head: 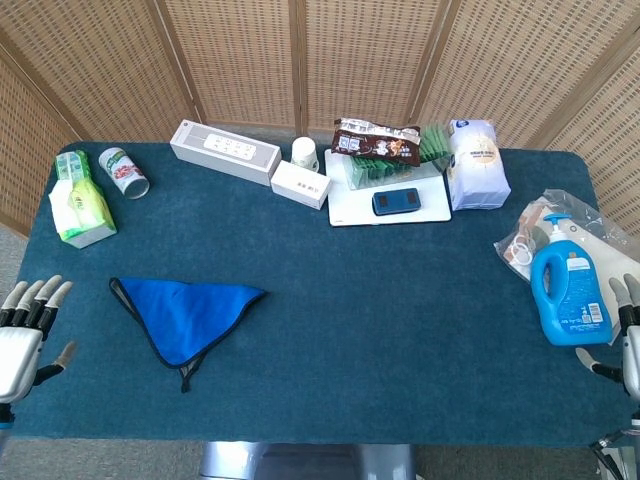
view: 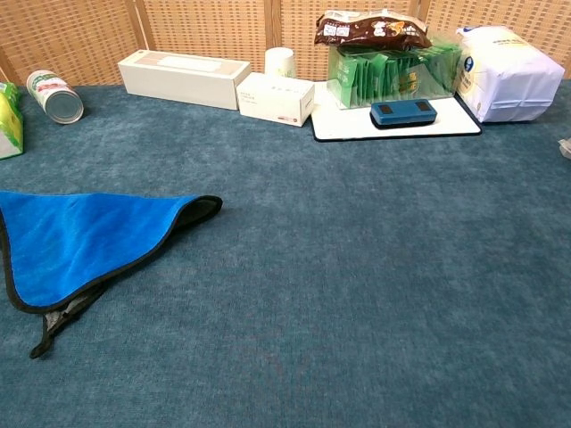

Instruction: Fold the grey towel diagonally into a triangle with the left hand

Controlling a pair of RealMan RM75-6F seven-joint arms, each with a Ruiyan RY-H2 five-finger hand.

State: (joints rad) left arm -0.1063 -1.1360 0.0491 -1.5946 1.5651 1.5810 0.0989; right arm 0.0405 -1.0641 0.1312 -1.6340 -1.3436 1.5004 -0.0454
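Note:
The towel (head: 183,313) lies folded into a triangle on the left part of the table, its blue side up with a dark edge; a grey corner pokes out at its near tip (view: 55,321). In the chest view the towel (view: 80,241) fills the left edge. My left hand (head: 25,332) hovers off the table's left edge, well left of the towel, fingers spread and holding nothing. My right hand (head: 627,340) sits at the far right edge beside the blue bottle, fingers apart and empty. Neither hand appears in the chest view.
A blue detergent bottle (head: 567,297) stands at the right by a plastic bag (head: 575,228). Along the back are a tissue pack (head: 80,205), a can (head: 124,172), white boxes (head: 224,152), a cup (head: 304,153), a white tray (head: 388,205) and a white bag (head: 476,163).

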